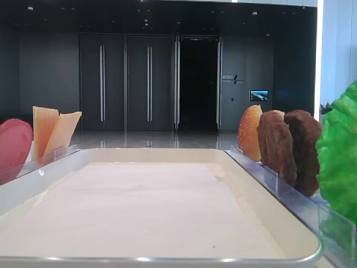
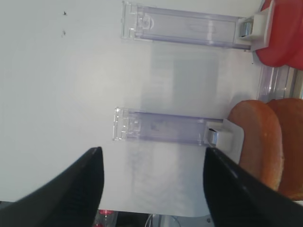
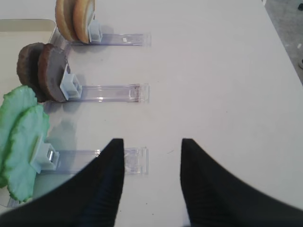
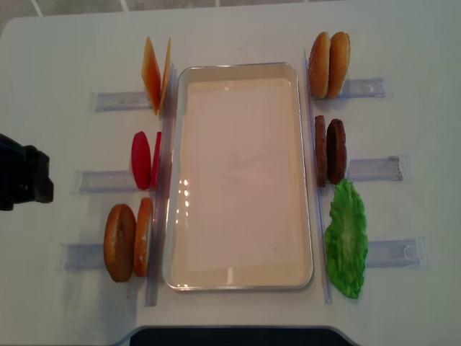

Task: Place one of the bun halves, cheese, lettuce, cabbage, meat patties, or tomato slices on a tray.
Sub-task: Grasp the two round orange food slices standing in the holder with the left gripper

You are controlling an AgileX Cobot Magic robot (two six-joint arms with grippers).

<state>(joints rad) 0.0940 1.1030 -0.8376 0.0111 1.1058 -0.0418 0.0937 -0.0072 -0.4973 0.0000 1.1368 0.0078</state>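
The white tray [image 4: 245, 67] lies mid-table with only its paper lining in it. On its left stand cheese [image 4: 155, 72], tomato slices [image 4: 144, 160] and bun halves [image 4: 126, 241]. On its right stand more bun halves [image 4: 329, 65], two meat patties [image 4: 330, 151] and lettuce [image 4: 347, 238]. I see no cabbage. My left gripper [image 2: 152, 153] is open over bare table, short of the bun halves [image 2: 265, 146] and tomato slices [image 2: 284, 33]. My right gripper [image 3: 152, 142] is open and empty, right of the lettuce [image 3: 21, 142], patties [image 3: 45, 71] and buns [image 3: 75, 19].
Each food pair stands upright in a clear plastic holder [image 4: 371, 169] that sticks outward from the tray. The left arm's black body [image 4: 21, 180] sits at the table's left edge. The near table edge shows in the left wrist view.
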